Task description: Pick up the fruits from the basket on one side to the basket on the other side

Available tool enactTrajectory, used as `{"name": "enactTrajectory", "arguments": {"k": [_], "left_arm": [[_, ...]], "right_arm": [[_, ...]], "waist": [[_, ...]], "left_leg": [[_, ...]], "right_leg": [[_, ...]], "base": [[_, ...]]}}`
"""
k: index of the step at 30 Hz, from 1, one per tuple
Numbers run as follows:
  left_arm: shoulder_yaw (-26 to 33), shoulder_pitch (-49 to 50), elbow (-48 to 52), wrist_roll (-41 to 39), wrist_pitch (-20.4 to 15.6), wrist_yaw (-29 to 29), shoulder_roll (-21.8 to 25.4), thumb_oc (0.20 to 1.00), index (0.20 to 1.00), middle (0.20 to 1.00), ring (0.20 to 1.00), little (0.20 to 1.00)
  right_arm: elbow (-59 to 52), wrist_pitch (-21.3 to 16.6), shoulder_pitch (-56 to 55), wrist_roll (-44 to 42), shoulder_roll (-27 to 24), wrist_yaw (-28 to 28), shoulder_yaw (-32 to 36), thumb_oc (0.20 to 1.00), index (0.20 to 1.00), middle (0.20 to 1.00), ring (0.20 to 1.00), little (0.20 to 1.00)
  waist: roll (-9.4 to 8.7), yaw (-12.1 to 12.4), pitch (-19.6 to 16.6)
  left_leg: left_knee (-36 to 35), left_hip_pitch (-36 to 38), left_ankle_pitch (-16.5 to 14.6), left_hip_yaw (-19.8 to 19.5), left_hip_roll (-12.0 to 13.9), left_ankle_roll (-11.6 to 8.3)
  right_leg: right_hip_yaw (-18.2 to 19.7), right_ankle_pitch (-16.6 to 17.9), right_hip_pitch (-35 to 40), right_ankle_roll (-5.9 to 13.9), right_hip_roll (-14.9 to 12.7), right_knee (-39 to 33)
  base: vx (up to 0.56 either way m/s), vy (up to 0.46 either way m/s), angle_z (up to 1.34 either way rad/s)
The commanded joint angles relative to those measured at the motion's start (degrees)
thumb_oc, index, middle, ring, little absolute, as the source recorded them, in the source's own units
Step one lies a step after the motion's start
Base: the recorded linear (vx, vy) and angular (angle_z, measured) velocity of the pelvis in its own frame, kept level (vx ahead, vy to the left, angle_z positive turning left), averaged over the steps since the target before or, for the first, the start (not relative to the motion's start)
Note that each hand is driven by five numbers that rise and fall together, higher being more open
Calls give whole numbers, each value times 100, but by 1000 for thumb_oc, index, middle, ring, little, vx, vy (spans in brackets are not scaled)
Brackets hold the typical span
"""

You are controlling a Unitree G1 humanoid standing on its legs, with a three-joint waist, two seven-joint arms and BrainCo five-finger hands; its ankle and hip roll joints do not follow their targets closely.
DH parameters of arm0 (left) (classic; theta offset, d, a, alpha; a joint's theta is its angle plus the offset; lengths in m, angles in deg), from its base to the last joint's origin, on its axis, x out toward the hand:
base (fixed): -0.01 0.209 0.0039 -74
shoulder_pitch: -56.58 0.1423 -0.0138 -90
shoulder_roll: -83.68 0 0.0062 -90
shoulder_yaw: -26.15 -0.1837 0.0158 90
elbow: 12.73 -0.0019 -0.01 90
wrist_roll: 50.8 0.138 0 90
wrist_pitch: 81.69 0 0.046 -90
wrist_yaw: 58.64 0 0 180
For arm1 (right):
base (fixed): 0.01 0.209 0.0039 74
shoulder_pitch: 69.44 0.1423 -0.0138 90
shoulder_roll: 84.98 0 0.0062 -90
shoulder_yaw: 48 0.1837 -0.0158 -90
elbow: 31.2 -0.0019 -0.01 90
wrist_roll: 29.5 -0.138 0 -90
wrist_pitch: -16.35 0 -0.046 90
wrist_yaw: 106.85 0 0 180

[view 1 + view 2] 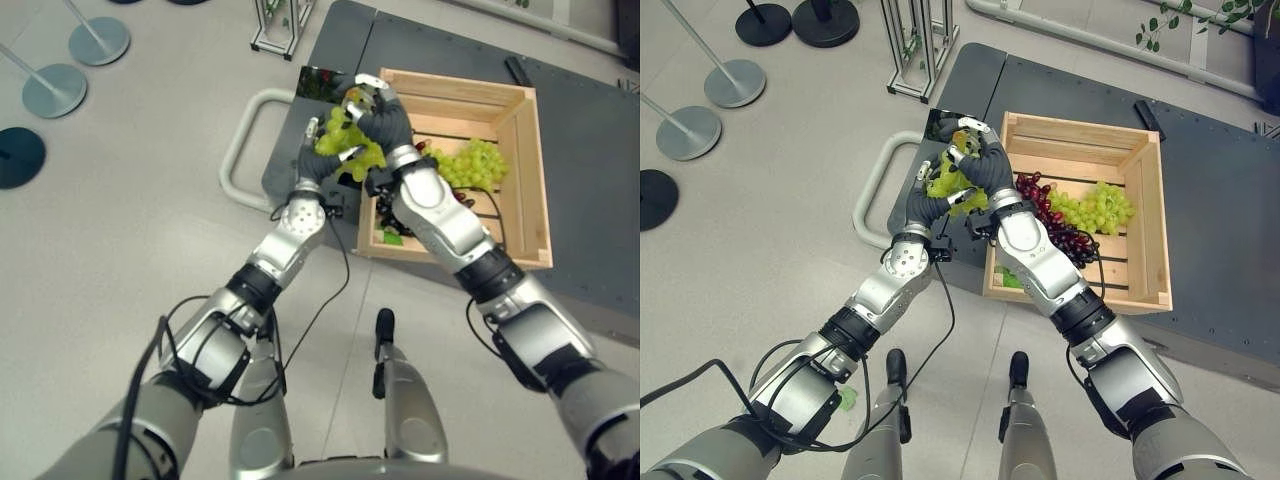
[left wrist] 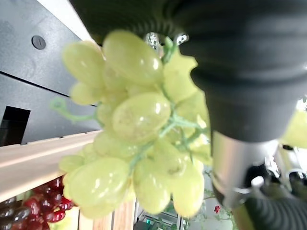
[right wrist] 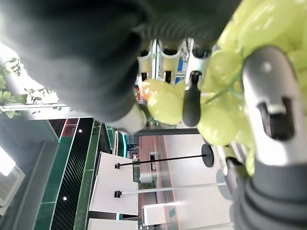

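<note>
Green grape bunch (image 1: 952,180), pale plastic-looking berries on a thin green stem: held in the air by the right hand, above the left edge of the open pale wooden slatted crate (image 1: 1148,215). We judge it to be in transfer out of that crate.

Left hand (image 1: 927,205), dark ribbed cover, silver dark-tipped fingers: under and to the left of the bunch, fingers spread open beside its lower berries. In the left wrist view the grapes (image 2: 139,143) hang just beside the cover and one silver finger.

Right hand (image 1: 985,160): over the top of the bunch, fingers (image 3: 192,98) bent down onto it, pinching berries and stem in the right wrist view.

Crate contents: a dark red grape bunch (image 1: 1055,220) along the middle and a second green grape bunch (image 1: 1100,207) toward the far right side, both lying on the slats. The crate stands on a dark grey flat platform (image 1: 1220,200) with a white looped tubular handle (image 1: 875,180) at its left end.

Surroundings: grey floor, round-based stanchions (image 1: 680,130) at the far left. We cannot see a receiving basket.

Handling note: we judge the bunch to be loose and floppy, likely to swing or slip out by the stem. We would keep the right hand closed and close the open left hand with even pressure, the lower one carrying the weight, move them together at one pace so the berries are not pulled apart, clear the crate wall before travelling sideways, and release only once the bunch rests on something.
</note>
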Motion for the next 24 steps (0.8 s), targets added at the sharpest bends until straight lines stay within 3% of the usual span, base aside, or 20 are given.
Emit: {"name": "enactTrajectory", "arguments": {"k": [1, 10, 13, 24], "left_arm": [[-104, -484, -5, 600, -430, 36, -511, 1000, 1000, 1000, 1000, 1000], [-378, -613, -208, 654, -274, 324, -410, 1000, 1000, 1000, 1000, 1000], [-670, -819, -448, 796, -67, 784, -135, 1000, 1000, 1000, 1000, 1000], [-1263, -1314, -916, 1554, 382, 1565, 454, 1000, 1000, 1000, 1000, 1000]], "right_arm": [[-372, -533, 118, -171, 286, -14, -169, 200, 200, 200, 200, 200], [-282, -354, 209, 10, 345, -184, -447, 200, 200, 200, 200, 200], [-266, -195, 317, 202, 165, -406, -559, 200, 200, 200, 200, 200], [-198, 74, 721, 528, -494, -824, -588, 200, 200, 200, 200, 200]], "waist": [[-186, -40, -556], [-119, -49, -589], [-60, -76, -631], [66, -105, -666]], "left_leg": [[400, -268, -558, -136, 22, -28], [390, -249, -545, -127, 15, -27], [422, -239, -557, -130, 10, -25], [492, -229, -591, -139, -20, -25]], "right_leg": [[45, -1182, -47, 108, -228, 657], [64, -1175, -40, 110, -224, 665], [62, -1170, -26, 124, -230, 677], [41, -1161, 14, 157, -258, 693]], "base": [[-5, 3, -4], [0, 0, 0], [0, 0, 0], [0, 0, 0]]}}
